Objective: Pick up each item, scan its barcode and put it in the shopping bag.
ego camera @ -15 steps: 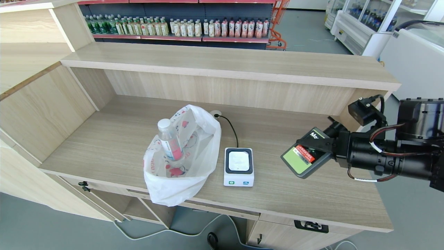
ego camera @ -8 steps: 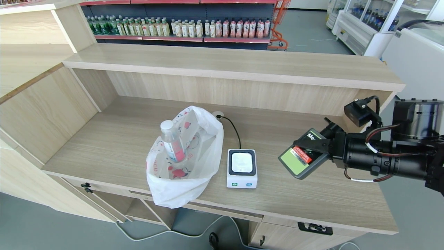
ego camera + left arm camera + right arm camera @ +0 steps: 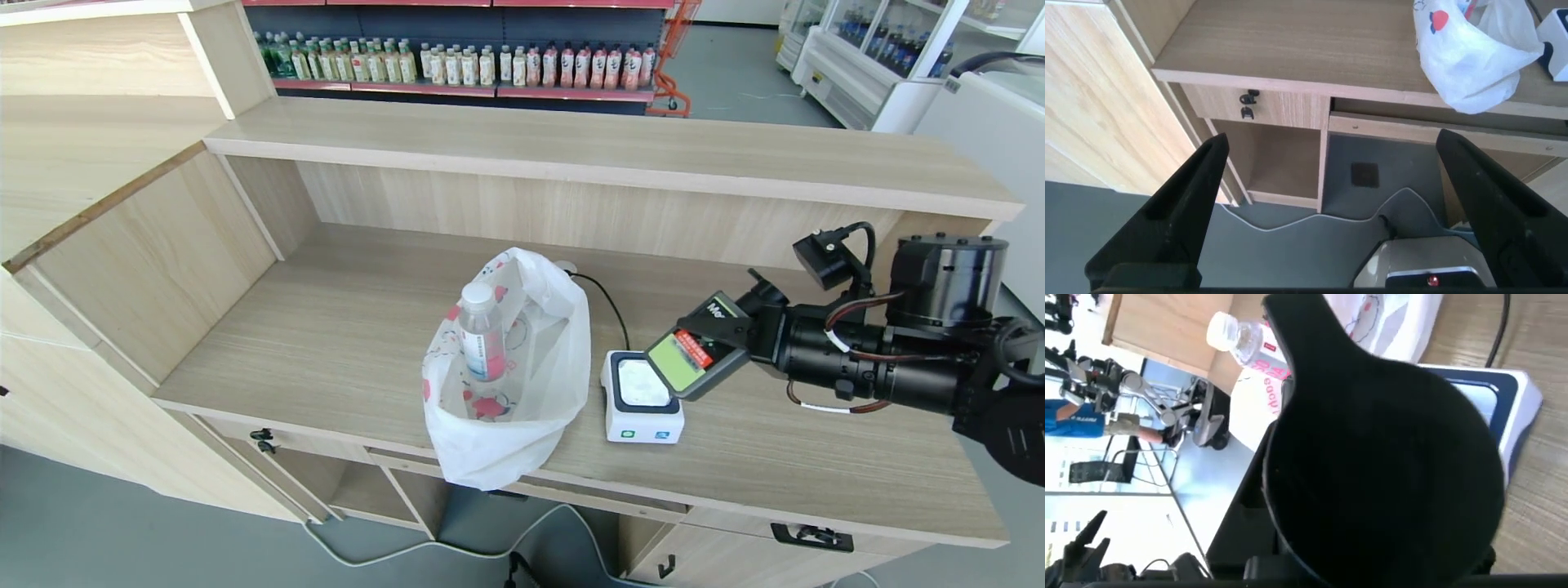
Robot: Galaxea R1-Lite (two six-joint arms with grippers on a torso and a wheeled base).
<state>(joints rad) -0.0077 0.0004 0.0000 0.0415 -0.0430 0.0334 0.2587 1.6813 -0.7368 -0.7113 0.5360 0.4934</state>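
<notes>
Holding one box (image 3: 684, 362) above one scanner (image 3: 642, 408)

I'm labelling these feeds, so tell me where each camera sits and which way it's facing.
Head: up on the robot, facing down at the counter; the right claw holds a box near the scanner.
Left wrist: low, facing the counter's front edge; open left claw frames it.
Right wrist: behind the held box, facing the scanner and bottle.
Shared: all three show the shopping bag.
</notes>
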